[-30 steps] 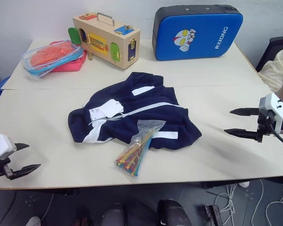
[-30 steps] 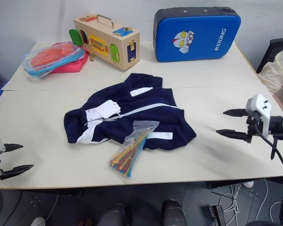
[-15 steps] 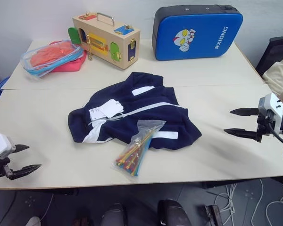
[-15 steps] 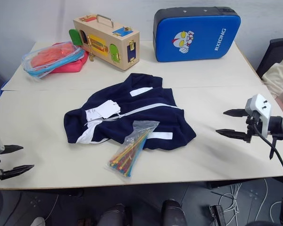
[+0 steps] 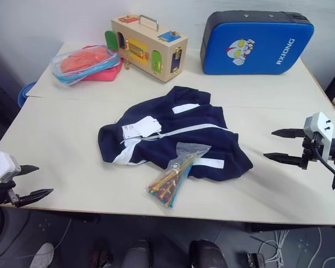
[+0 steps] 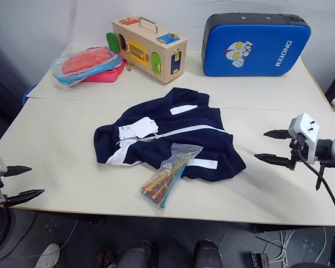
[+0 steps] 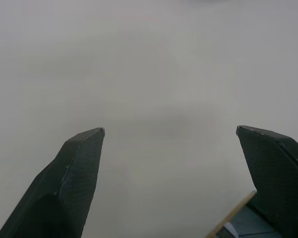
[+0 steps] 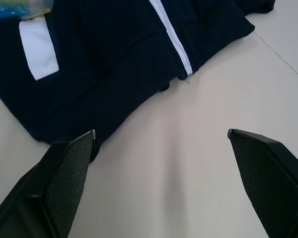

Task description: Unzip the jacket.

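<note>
The right gripper [image 5: 279, 145] hangs over the right side of the table [image 5: 61, 139] with its two black fingers spread wide and nothing between them, pointing toward the jacket [image 5: 178, 131] but well apart from it. In the right wrist view the same open fingers frame bare tabletop, with the jacket's near hem and the end of its white zipper [image 8: 171, 39] lying beyond them. The left gripper [image 5: 32, 181] sits at the near left corner, just off the table's front edge, its jaws also wide and empty; in the left wrist view its fingers [image 7: 72, 173] stand far apart over a plain pale surface. The jacket lies crumpled in the middle of the table, dark navy, with the white zipper running slantwise across its front and closed along the part that shows. White paper tags [image 5: 140, 127] rest on its left half, and white stripes show near the collar and along the near edge. A clear bag of coloured sticks [image 5: 173, 178] lies partly on the jacket's near edge and partly on the table in front of it. At the back stand a wooden latch box [image 5: 148, 39] with a handle, a blue padded case [image 5: 257, 42] to its right, and a clear pouch with orange and pink contents [image 5: 86, 61] to its left.
</note>
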